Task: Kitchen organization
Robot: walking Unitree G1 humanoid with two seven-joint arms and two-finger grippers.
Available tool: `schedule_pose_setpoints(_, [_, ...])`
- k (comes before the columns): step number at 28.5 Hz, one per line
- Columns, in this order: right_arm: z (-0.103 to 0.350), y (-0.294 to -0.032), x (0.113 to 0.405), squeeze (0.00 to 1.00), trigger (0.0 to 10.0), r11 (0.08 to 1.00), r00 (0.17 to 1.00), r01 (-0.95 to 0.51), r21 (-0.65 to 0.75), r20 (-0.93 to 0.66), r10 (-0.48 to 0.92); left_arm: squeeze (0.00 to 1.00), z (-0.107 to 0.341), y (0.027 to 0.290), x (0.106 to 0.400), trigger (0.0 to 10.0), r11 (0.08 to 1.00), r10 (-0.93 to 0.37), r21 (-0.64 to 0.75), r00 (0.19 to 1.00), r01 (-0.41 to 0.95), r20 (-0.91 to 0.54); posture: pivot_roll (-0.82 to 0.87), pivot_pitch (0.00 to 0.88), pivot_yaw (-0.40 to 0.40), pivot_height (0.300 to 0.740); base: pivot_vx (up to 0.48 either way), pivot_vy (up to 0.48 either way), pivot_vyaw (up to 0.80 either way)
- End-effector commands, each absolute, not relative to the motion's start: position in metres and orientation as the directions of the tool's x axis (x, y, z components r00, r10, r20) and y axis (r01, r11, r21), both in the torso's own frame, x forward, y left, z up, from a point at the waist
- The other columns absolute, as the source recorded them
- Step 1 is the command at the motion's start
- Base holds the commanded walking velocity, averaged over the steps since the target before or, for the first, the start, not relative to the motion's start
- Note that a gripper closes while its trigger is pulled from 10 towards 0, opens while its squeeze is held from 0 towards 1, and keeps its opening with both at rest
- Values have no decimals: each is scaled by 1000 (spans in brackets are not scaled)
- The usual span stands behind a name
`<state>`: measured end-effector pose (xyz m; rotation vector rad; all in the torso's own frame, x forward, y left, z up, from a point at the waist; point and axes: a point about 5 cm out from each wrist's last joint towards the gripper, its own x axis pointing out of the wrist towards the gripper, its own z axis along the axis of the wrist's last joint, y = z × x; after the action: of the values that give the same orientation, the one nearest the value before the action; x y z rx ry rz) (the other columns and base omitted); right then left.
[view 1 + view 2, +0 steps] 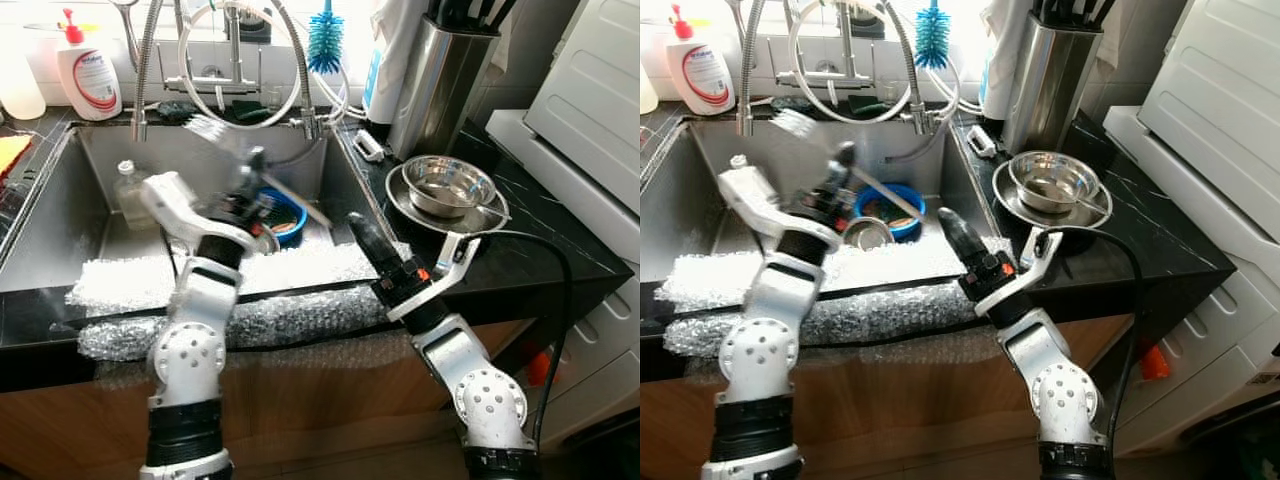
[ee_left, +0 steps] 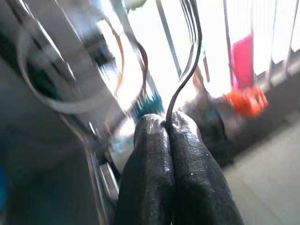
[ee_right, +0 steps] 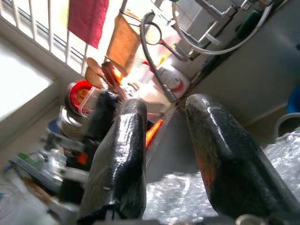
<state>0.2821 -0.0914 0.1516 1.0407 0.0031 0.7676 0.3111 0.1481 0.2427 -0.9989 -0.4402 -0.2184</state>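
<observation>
We've got the left gripper (image 2: 168, 123) clenched on a fork (image 2: 187, 56), raised over the sink (image 1: 100, 170), motion-blurred. Right gripper (image 3: 166, 112) is spread and holds nothing, low at the sink's front edge over bubble wrap (image 1: 300, 265). Blue bowl (image 1: 290, 215) sits in the sink; steel bowls (image 1: 447, 185) on the counter. Early: fork unplaced, most items left.

White washing machine (image 1: 590, 90) right of the black counter (image 1: 545, 250); bubble wrap (image 1: 300, 310) along its front edge
</observation>
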Motion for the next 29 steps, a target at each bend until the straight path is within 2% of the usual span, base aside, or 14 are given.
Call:
schedule_pose_setpoints(1, [130, -76, 263, 0, 10000, 335, 731, -554, 762, 252, 634, 0, 253, 155, 313, 0, 646, 83, -700, 883, 305, 461, 4, 0, -118, 740, 0, 0, 0])
schedule_pose_setpoints(2, [130, -72, 264, 0, 10000, 442, 728, -586, 679, 202, 655, 0, 259, 159, 312, 0, 786, 112, -576, 865, 224, 489, 7, 0, -116, 740, 0, 0, 0])
schedule_pose_setpoints(3, [131, -72, 265, 0, 10000, 471, 734, -590, 656, 192, 651, 0, 260, 160, 312, 0, 813, 115, -544, 859, 207, 499, 7, 0, -116, 740, 0, 0, 0])
schedule_pose_setpoints(4, [131, -72, 266, 0, 10000, 486, 738, -590, 645, 187, 648, 0, 260, 160, 311, 2471, 822, 118, -533, 855, 202, 505, 7, 0, -116, 740, 0, 0, 0])
schedule_pose_setpoints(5, [135, -71, 268, 0, 10000, 536, 742, -608, 586, 179, 646, 0, 261, 160, 311, 10000, 855, 121, -489, 851, 172, 510, 4, 0, -113, 740, 0, 0, 0])
schedule_pose_setpoints(6, [135, -71, 268, 0, 10000, 536, 742, -608, 586, 179, 646, 0, 261, 160, 311, 10000, 855, 121, -489, 851, 172, 510, 4, 0, -113, 740, 0, 0, 0])
schedule_pose_setpoints(9, [153, -69, 276, 0, 10000, 700, 772, -631, 335, 182, 609, 0, 248, 151, 317, 10000, 974, 56, -220, 877, 58, 478, 4, 0, -110, 740, 0, 0, 0])
schedule_pose_setpoints(10, [154, -69, 276, 0, 10000, 721, 776, -629, 290, 175, 606, 0, 245, 149, 317, 10000, 981, 40, -187, 877, 58, 479, 2, 0, -110, 740, 0, 0, 0])
schedule_pose_setpoints(12, [156, -70, 278, 0, 10000, 777, 795, -606, 173, 170, 582, 0, 237, 147, 316, 10000, 976, 52, -211, 887, 52, 458, 0, 0, -110, 740, 0, 0, 0])
schedule_pose_setpoints(17, [163, -82, 282, 0, 10000, 849, 854, -504, 161, 243, 461, 0, 231, 147, 314, 10000, 978, 80, -209, 882, 22, 465, 3, 0, -107, 740, 0, 0, 0])
schedule_pose_setpoints(23, [183, -89, 285, 0, 10000, 896, 857, -436, 85, 344, 384, 0, 227, 146, 315, 10000, 997, 49, -74, 877, -15, 479, -2, 1, -104, 740, 0, 0, 0])
schedule_pose_setpoints(29, [181, -95, 286, 0, 10000, 916, 872, -393, 79, 348, 344, 0, 215, 149, 320, 10000, 997, 23, 55, 898, -52, 439, 2, 0, -102, 740, 0, 0, 0])
